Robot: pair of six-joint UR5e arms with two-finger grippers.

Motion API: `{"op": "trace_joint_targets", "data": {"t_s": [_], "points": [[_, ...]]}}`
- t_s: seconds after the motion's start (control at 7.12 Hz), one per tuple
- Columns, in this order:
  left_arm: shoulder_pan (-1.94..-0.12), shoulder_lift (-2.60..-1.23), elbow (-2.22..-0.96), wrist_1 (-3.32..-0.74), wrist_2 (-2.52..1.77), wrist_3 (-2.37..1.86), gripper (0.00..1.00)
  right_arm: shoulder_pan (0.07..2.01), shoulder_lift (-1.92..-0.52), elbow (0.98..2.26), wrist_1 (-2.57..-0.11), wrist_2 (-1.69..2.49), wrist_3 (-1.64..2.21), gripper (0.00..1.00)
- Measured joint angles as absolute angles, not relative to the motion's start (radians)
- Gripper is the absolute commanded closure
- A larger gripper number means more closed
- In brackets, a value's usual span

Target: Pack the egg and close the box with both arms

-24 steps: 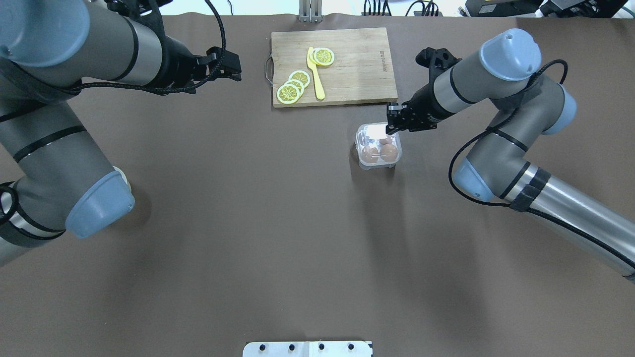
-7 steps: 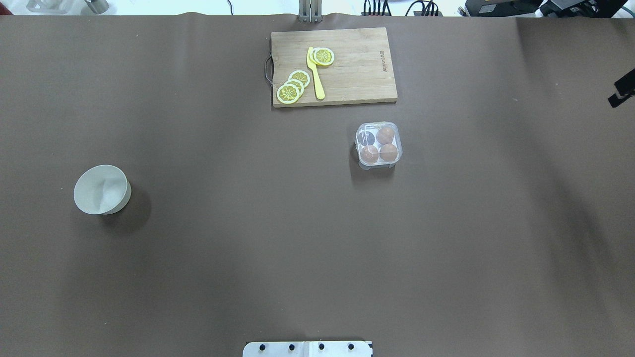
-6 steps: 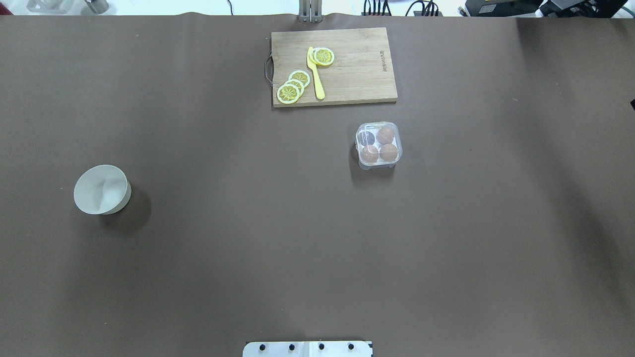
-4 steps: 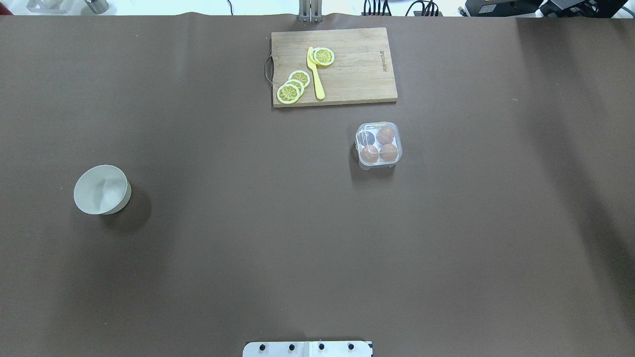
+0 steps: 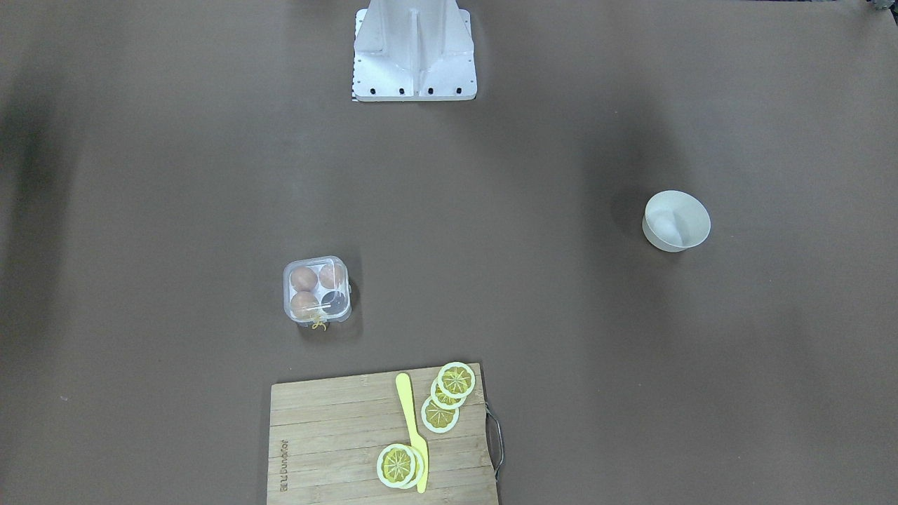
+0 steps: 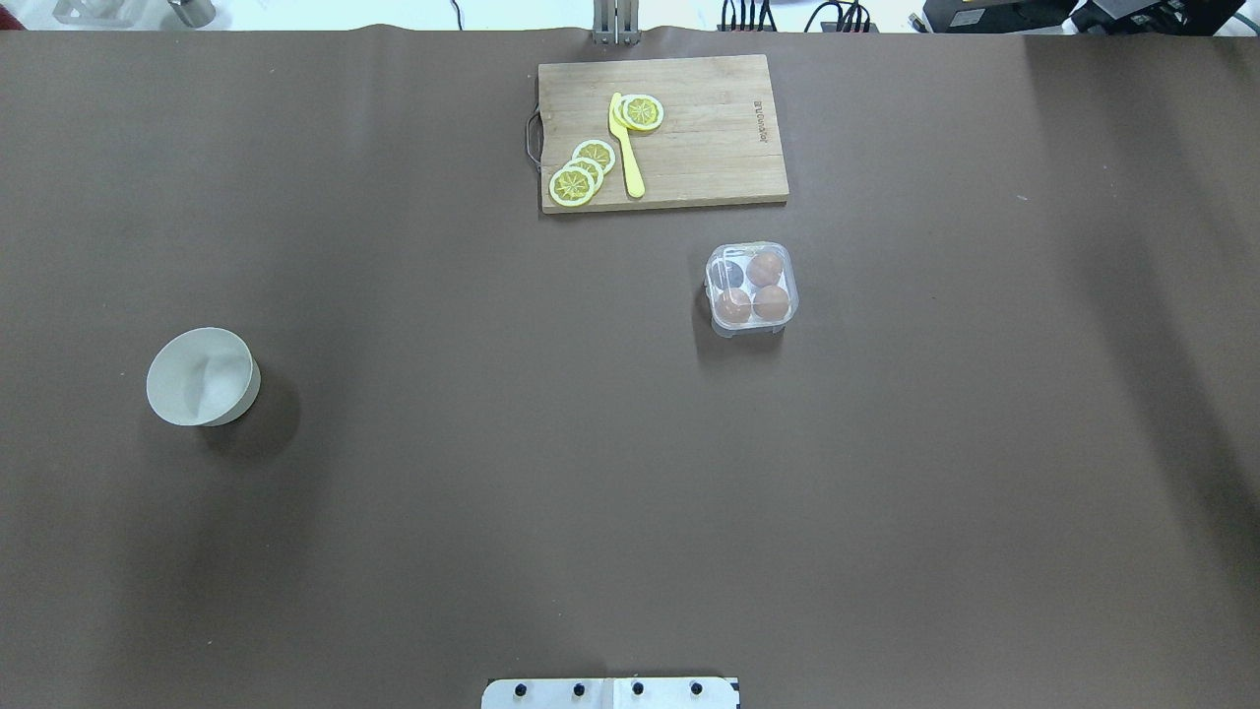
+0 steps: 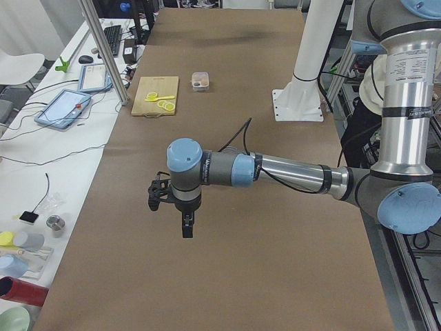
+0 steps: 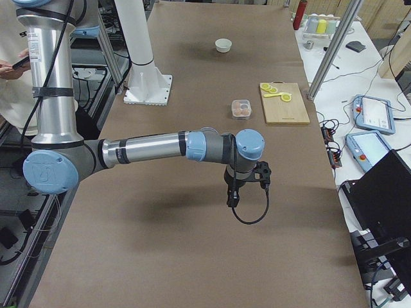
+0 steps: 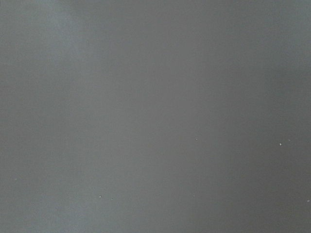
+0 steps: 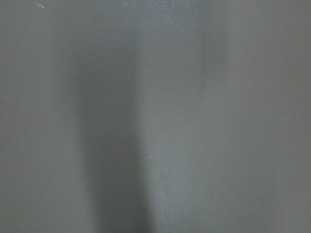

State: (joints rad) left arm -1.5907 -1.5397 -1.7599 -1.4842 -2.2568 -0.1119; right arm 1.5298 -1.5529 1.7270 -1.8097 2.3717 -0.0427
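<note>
Where set on matte brown table cover (image 6: 492,443), near the slatted wooden cutting board (image 6: 709,148), note the box (image 6: 750,288): square, glossy clear plastic, lid down. Count three smooth oval brown shapes inside round cells, including the egg (image 6: 771,302). Find left gripper (image 7: 186,233) and right gripper (image 8: 230,202), black, pointing down, well apart from it; cannot tell finger spread.

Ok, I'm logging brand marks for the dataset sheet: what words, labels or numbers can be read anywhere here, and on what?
On the board: a small mark along one short edge, too small to read in either view.
On the box: no label shows; its yellow tag carries no writing that can be made out.
On the tablets beside the table: screens too small to read.
Nothing else legible.
</note>
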Motion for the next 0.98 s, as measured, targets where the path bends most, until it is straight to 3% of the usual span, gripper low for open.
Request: {"op": "trace_joint_targets", "data": {"t_s": [0.98], "points": [[-1.606, -1.499, -1.753, -1.483, -2.337, -0.113, 0.02, 1.531, -1.555, 1.733, -1.809, 2.373, -0.040, 0.00]]}}
